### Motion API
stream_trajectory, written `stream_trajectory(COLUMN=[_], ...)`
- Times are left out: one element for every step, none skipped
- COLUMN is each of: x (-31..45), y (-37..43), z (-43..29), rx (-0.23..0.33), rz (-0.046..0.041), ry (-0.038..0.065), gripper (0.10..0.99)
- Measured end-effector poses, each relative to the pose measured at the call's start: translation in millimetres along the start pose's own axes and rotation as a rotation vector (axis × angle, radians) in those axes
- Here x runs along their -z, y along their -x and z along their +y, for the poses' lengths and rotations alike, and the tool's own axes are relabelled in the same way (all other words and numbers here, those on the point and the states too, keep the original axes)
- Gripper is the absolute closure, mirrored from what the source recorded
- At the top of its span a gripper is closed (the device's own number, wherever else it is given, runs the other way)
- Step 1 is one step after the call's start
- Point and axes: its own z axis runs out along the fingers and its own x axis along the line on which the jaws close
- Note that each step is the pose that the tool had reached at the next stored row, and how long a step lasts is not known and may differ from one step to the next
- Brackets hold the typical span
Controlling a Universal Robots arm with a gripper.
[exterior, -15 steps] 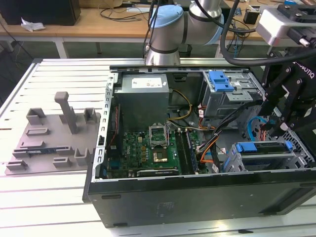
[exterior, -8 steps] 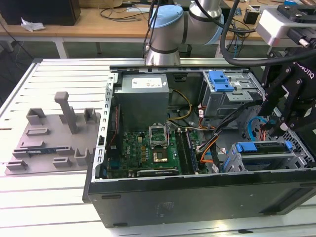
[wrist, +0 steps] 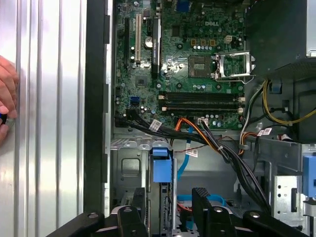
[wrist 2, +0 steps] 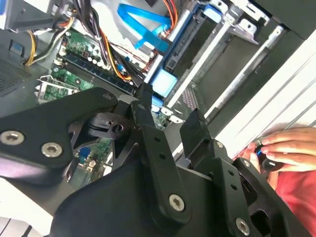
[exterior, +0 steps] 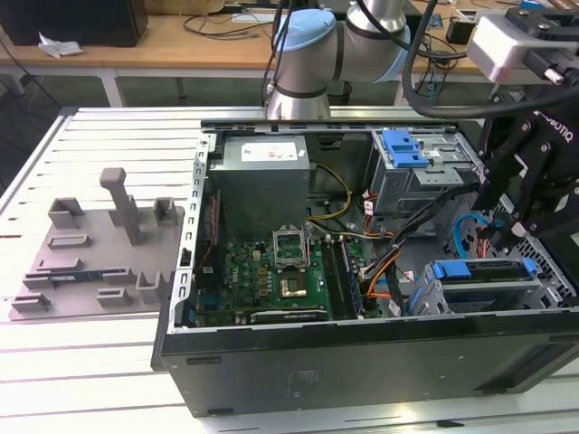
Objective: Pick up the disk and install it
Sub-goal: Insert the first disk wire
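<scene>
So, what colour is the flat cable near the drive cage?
Blue flat cable, clearest in second wrist view.

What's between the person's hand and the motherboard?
In the first wrist view, a stretch of ribbed metal tabletop, then the computer case's black side wall, lie between the hand and the motherboard.

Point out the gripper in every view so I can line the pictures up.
Exterior view: the gripper hangs at the exterior view's right, over the open computer case.
Second wrist view: the gripper is in the foreground, open and empty.
First wrist view: the gripper is open, with the cable bundle between it and the memory slots.
Shared landmark: the memory slots.
</scene>
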Motion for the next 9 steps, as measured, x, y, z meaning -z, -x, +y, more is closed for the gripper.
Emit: stream_trajectory(x=[0.0,-0.1,-0.2,-0.2,-0.2,-0.3,-0.3,-0.3,-0.4], y=[5.8,12.7,15.4,17.7,20.9,24.1,25.9,27.6,30.4], z=[-0.9,-2.4,-3.1,-4.0,-5.1,-6.2,-7.0,-7.7,-8.9], rx=[0.000,-0.001,-0.001,-0.001,-0.001,-0.002,-0.002,-0.003,-0.003], rz=[0.0057,0.0159,0.0235,0.0328,0.0521,0.0766,0.0921,0.1070,0.1275], ry=[0.000,0.000,0.000,0.001,0.002,0.004,0.005,0.007,0.009], gripper=[0.580,0.580,0.580,0.580,0.580,0.580,0.580,0.580,0.580])
